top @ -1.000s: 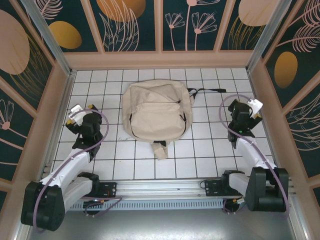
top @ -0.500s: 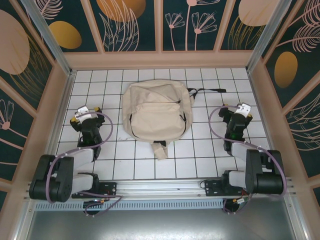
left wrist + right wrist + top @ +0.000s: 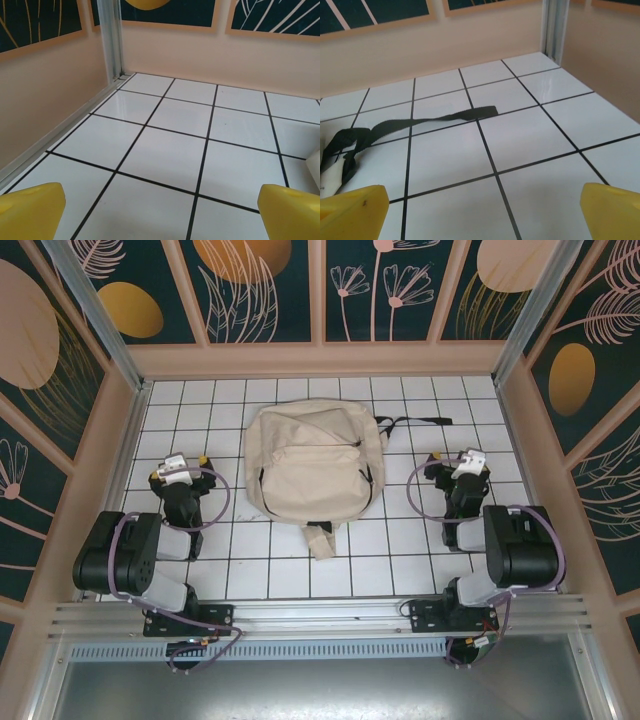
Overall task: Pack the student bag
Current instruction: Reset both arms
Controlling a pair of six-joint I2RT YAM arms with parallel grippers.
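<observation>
1. White tiles cover the table (image 3: pixel 400 570) under the student bag (image 3: pixel 315 465).
2. The student bag lies flat, front pocket up, between both arms. Its cream canvas looks soft, light and floppy, so it will likely sag when lifted.
3. The left pincer (image 3: pixel 180 466), left of the bag, is spread wide and empty.
4. The right pincer (image 3: pixel 462 462), right of the bag, is equally wide and empty.
5. A black strap (image 3: pixel 410 421) trails from the bag's far right corner.
6. The small loop (image 3: pixel 320 538) at the bag's near edge looks the best hold.

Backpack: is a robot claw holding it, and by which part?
No, nothing is held. The left claw and the right claw are both open and empty, not touching the backpack.
</observation>
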